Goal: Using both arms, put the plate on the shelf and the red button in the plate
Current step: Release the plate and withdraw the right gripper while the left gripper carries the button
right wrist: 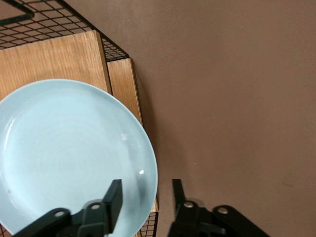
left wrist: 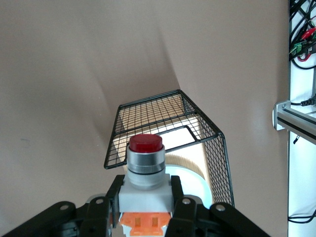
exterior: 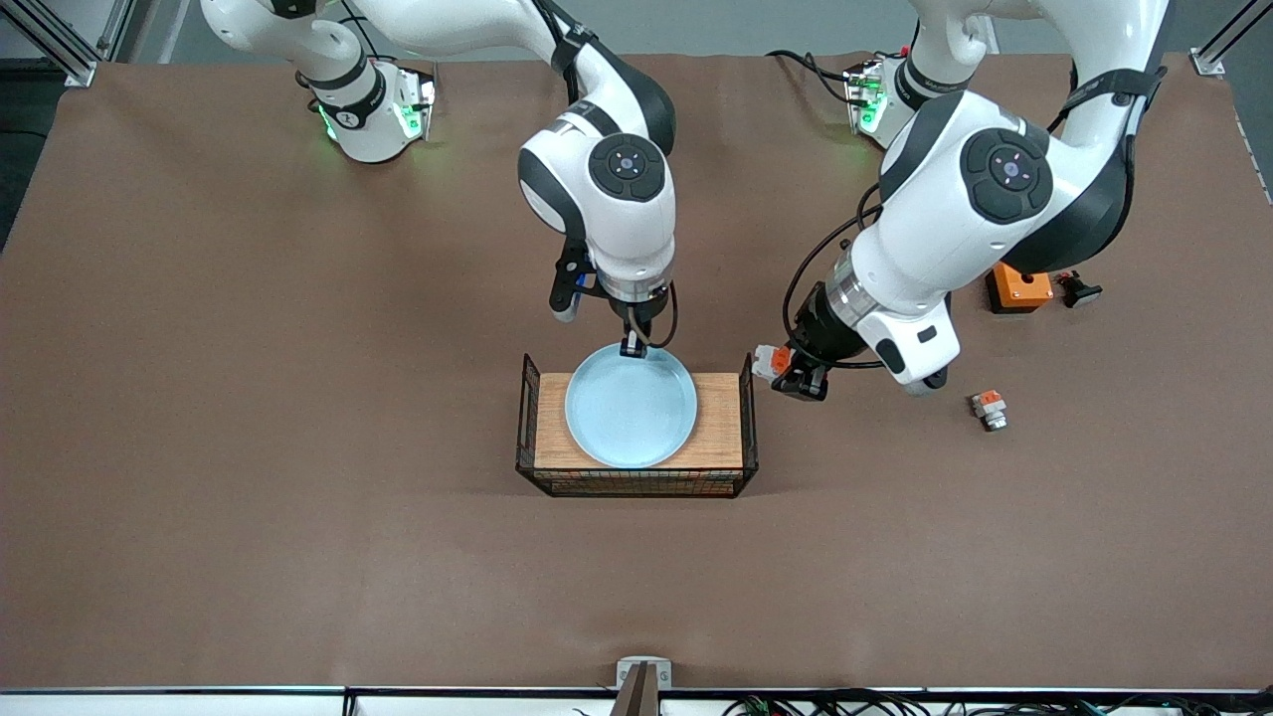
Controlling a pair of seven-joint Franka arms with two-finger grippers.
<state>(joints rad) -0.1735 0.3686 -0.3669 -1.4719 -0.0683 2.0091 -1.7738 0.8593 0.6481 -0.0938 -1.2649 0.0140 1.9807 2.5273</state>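
I see my right gripper [exterior: 633, 345] at the plate's [exterior: 631, 406] rim, fingers [right wrist: 112, 200] spread apart astride the edge, not pinching it. The plate lies below it on the wooden floor of the wire basket [exterior: 636, 484]. My left gripper [exterior: 799, 376] hangs just beside the basket's end nearest the left arm, clenched on the red button [left wrist: 145, 163], whose red cap points at the basket. 3 other small parts lie on the table [exterior: 249, 398] under the left arm.
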